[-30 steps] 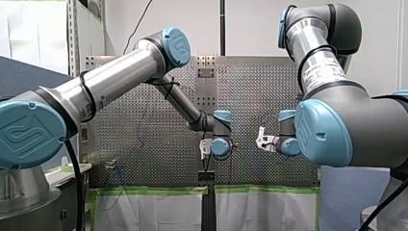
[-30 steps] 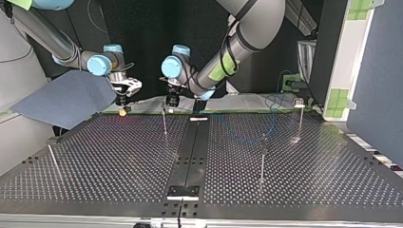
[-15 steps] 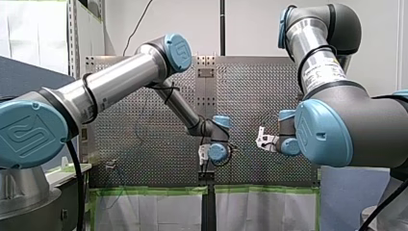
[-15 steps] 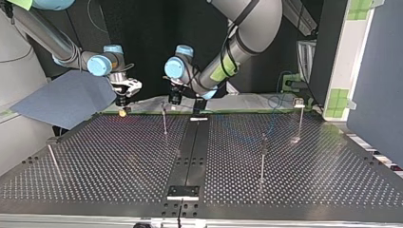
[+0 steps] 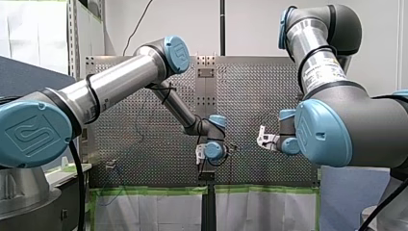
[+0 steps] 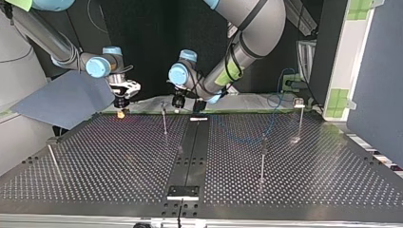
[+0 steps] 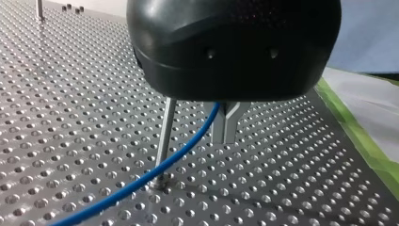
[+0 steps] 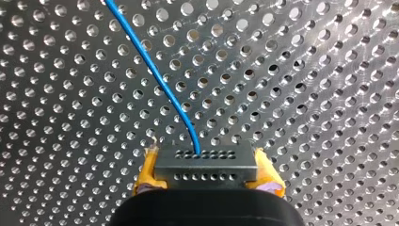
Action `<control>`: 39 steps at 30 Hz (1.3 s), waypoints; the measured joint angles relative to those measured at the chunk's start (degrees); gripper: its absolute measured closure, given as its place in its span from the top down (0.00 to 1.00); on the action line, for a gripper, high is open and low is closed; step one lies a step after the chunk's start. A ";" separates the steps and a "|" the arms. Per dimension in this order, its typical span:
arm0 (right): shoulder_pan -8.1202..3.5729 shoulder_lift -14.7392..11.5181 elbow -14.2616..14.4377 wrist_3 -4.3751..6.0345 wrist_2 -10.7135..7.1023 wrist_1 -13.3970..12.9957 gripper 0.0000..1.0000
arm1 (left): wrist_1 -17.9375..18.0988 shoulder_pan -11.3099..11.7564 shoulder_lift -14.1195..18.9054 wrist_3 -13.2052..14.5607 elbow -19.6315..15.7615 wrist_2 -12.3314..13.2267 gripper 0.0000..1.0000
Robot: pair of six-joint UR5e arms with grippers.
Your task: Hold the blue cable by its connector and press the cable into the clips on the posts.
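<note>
Our right end effector [image 8: 206, 161] is clenched on the connector [image 8: 207, 170]. Its yellow pads [image 8: 147, 172] press against the two short ends of the black block, which sits square between them. The blue cable [image 8: 164, 89] leaves the middle of the connector's front face. It runs ahead of the end effector in a gentle curve over the perforated counter [image 8: 306, 94]. We cannot tell whether it touches the surface there.

Our left end effector [image 7: 226, 137] has its metal fingers [image 7: 234, 123] drawn together at the tips, with a narrow V between them higher up. The blue cable comes out from under the black body right beside these fingers, on the side toward a post [image 7: 164, 136]. From there it slopes down past the foot of that post toward the counter. The body hides the spot where cable and fingers meet, so we cannot tell whether the fingers actually pinch the cable. The post stands upright just beside the fingers, its top hidden behind the body.

In the top view the two end effectors hang near each other but apart, the left one low over the counter. Beyond the left end effector, three more posts [image 6: 262, 159] stand well apart from it and from one another.
</note>
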 joint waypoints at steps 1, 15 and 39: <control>0.00 0.02 -0.06 0.02 0.00 0.02 0.00 | 0.06 0.01 0.00 0.00 0.12 0.28 0.00; -0.16 1.55 -1.69 0.14 0.06 0.39 0.00 | -3.33 1.21 -0.03 -1.51 5.31 1.44 0.00; -0.25 4.23 -6.90 0.30 0.65 2.06 0.00 | -10.95 3.78 -0.10 -1.19 12.09 5.79 0.00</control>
